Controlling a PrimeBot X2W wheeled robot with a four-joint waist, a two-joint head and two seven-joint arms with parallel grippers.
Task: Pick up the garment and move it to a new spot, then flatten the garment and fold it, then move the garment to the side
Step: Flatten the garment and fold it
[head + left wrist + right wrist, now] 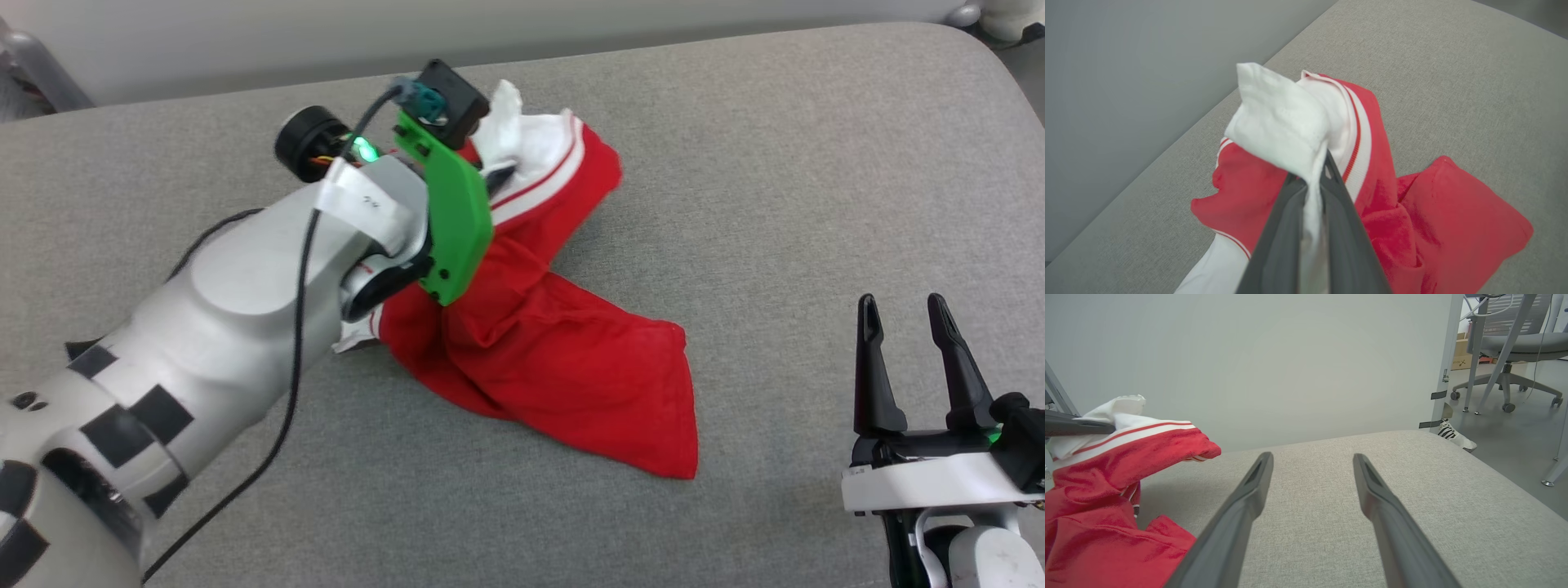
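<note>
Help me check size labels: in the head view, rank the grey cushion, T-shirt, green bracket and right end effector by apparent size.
1. Largest by far: the grey cushion.
2. Next: the T-shirt.
3. Then the right end effector, though nearness to the camera enlarges it.
4. Smallest: the green bracket.

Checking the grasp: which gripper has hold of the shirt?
The left gripper, jaws shut on a white sleeve of the garment; the right gripper stands open, apart from it.

The garment is showing bright red cloth, with a white sleeve and red-and-white striped trim. The cushion beneath is showing plain pale grey weave. The left forearm is wearing silver with black patches and carrying a green bracket.
</note>
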